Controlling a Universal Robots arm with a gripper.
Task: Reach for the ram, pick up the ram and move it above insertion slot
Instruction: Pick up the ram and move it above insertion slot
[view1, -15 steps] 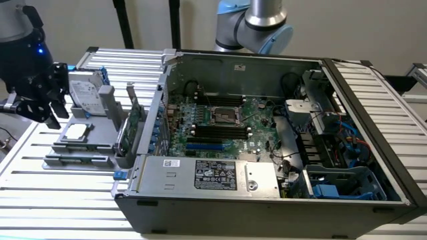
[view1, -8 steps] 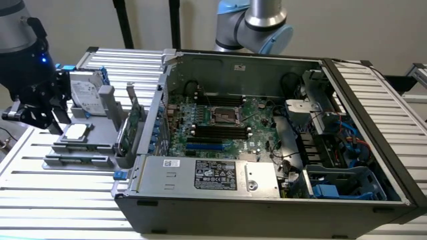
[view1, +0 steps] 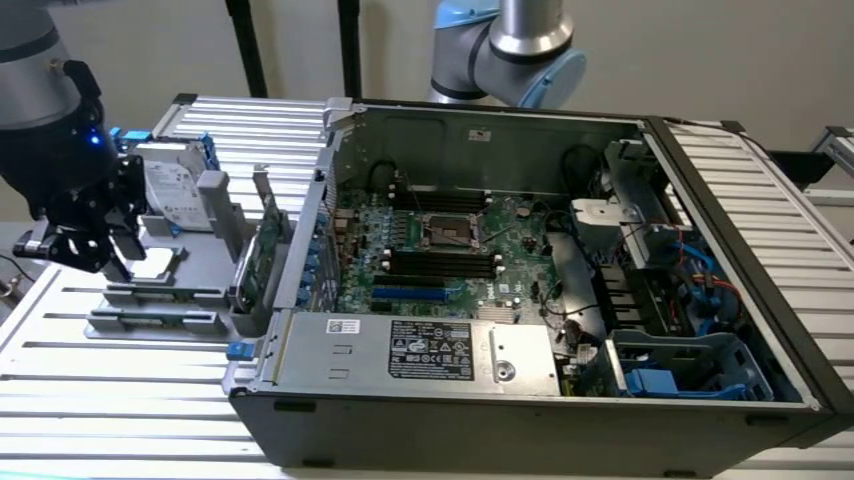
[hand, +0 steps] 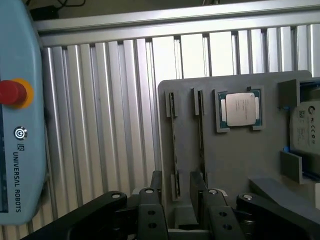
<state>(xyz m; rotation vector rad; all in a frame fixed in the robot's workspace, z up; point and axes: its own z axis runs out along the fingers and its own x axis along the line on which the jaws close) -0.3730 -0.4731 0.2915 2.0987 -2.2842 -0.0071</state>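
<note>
Slatted bench, grey tray (hand: 235, 165); ram (hand: 173, 142) edge-on in the slot nearest tray's edge; gripper (hand: 176, 184) open, empty, not yet around it; I fear off-centre closing could tilt or jam it.

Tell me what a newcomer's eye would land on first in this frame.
The open computer case with its green motherboard dominates the exterior view's centre. At that view's left, the gripper hangs over a grey fixture, its open fingers not yet around any ram stick standing on edge.

Open computer case (view1: 534, 425); CPU chip (hand: 240, 110) in grey tray (hand: 235, 162).
</note>
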